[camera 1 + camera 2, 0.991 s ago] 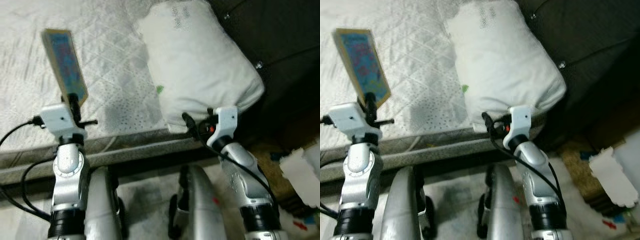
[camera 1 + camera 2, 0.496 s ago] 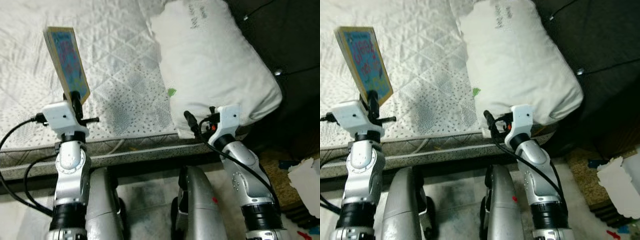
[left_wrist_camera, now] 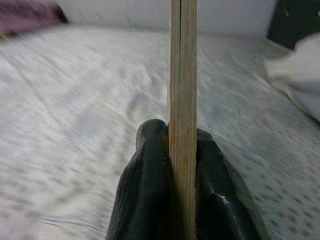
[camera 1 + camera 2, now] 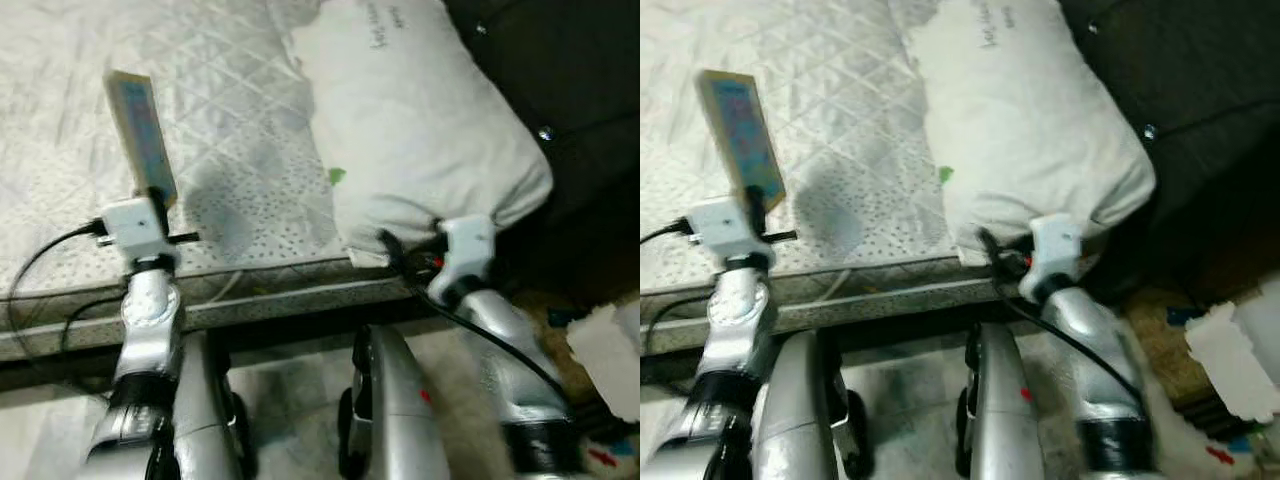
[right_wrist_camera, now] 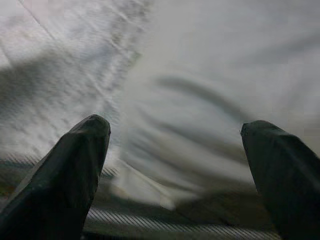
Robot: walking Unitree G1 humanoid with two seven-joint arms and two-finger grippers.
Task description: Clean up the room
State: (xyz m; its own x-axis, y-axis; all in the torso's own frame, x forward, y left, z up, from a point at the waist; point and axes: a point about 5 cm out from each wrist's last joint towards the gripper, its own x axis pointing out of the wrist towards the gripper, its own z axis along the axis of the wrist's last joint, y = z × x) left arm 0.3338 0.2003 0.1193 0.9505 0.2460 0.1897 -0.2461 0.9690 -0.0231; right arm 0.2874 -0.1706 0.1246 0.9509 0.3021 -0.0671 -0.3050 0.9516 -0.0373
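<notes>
My left gripper point(image 4: 155, 198) is shut on a thin book point(image 4: 141, 134) with a blue patterned cover, holding it upright over the white quilted mattress point(image 4: 60, 120). In the left wrist view the book point(image 3: 182, 100) stands edge-on between the two black fingers point(image 3: 145, 200). My right gripper point(image 5: 182, 150) is open, its fingers point(image 5: 75, 165) spread wide, at the near corner of a large white pillow point(image 4: 410, 110) that lies on the right part of the bed. The right wrist point(image 4: 462, 250) sits just below that pillow corner.
The bed's grey edge point(image 4: 260, 300) runs across in front of me. A dark upholstered headboard point(image 4: 560, 70) stands to the right. White paper or packaging point(image 4: 605, 345) lies on the floor at the lower right. A purple cloth point(image 3: 25, 15) lies far off on the bed.
The whole view has shifted, so the camera has moved. The right gripper has stayed about where it was at the pillow's near corner. The book now stands more edge-on in the left gripper.
</notes>
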